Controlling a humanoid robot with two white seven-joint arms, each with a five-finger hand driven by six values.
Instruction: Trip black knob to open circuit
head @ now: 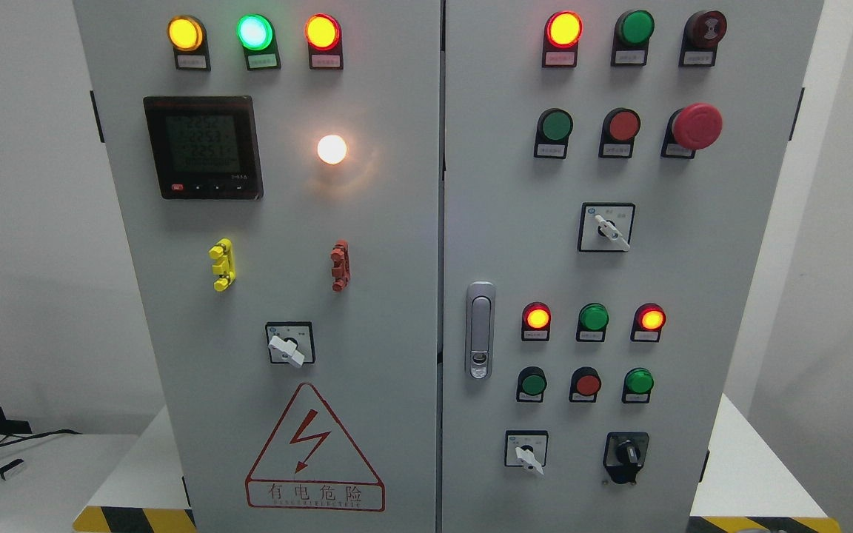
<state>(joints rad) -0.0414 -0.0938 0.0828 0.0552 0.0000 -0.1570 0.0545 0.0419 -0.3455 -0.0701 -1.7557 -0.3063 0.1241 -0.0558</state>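
The black knob point(626, 454) sits at the lower right of the grey cabinet's right door point(715, 311), its handle pointing roughly straight up and down. Left of it is a white-handled selector point(527, 453). Neither of my hands nor any arm shows in the head view.
The right door carries red and green lamps and buttons, a red mushroom stop button point(697, 126), a white selector point(609, 228) and a silver door latch point(480, 330). The left door holds a meter point(203, 146), a lit white lamp point(332, 149), yellow and red clips, and a warning triangle point(314, 448).
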